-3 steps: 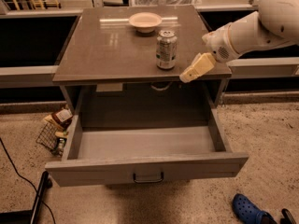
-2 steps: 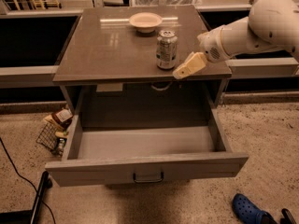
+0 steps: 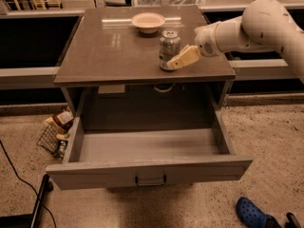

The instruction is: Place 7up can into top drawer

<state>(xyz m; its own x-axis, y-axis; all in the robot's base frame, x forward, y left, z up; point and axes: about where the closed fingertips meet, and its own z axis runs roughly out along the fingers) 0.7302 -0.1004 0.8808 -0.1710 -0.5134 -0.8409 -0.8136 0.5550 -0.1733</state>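
One can [image 3: 169,46] stands upright on the tabletop [image 3: 109,46] near its front edge, with the bowl [image 3: 148,22] at its 11 o'clock. My gripper [image 3: 178,61] sits at the can's 4 o'clock, right against its lower side; I cannot tell whether it is wide or narrow. At 6 o'clock below, the drawer [image 3: 95,175] stands pulled out.

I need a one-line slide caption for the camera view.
Gripper beside the 7up can on the table, open top drawer below.
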